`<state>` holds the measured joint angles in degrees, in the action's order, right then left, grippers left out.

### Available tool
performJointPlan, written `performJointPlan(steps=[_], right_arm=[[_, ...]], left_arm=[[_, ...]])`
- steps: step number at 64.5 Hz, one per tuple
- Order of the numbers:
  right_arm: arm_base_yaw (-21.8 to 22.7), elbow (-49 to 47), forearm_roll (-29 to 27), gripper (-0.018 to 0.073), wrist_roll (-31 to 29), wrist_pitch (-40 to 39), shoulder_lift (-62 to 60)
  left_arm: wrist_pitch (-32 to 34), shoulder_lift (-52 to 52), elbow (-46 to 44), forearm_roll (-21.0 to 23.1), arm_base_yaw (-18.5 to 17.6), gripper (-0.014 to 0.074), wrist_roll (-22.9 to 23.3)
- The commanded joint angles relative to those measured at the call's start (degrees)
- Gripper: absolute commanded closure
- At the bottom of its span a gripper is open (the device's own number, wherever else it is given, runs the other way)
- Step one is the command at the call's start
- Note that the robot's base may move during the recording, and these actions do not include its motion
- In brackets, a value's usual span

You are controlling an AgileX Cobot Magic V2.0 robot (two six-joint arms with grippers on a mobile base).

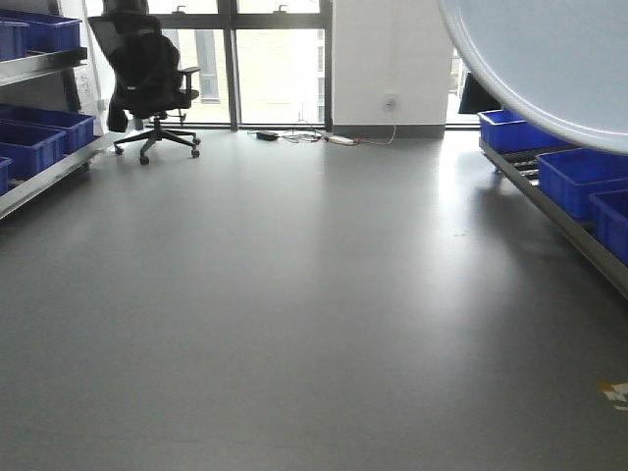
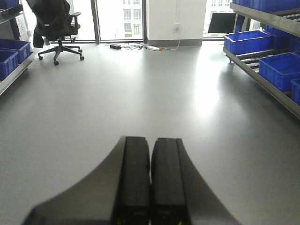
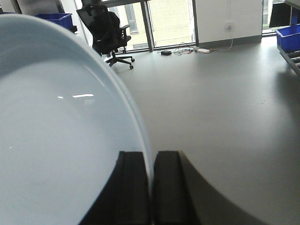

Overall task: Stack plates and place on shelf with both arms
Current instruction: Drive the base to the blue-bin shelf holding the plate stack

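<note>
One plate point(image 3: 56, 140) — rim pinched by right gripper point(image 3: 151, 161), left gripper point(image 2: 150, 147) closed.

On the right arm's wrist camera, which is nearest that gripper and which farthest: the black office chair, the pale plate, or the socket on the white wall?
1. plate: on the left, its rim pinched in the right gripper.
2. office chair: upper left, across the floor by the windows.
3. wall socket: upper right, on the back wall behind the chair's line.
</note>
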<state>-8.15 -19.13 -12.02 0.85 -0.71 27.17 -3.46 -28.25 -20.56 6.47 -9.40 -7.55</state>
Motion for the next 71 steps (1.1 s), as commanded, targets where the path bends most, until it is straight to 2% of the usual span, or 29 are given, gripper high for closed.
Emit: performJointPlan(steps=[1, 71], right_arm=[[0.2, -1.8, 0.1, 0.0503, -0.1, -5.9, 0.1], [0.2, -1.8, 0.1, 0.0503, -0.1, -5.9, 0.1]], left_arm=[[4.7, -0.3, -1.5, 0.5, 0.1, 0.0514, 0.3], [4.7, -0.3, -1.5, 0.5, 0.1, 0.0514, 0.3]])
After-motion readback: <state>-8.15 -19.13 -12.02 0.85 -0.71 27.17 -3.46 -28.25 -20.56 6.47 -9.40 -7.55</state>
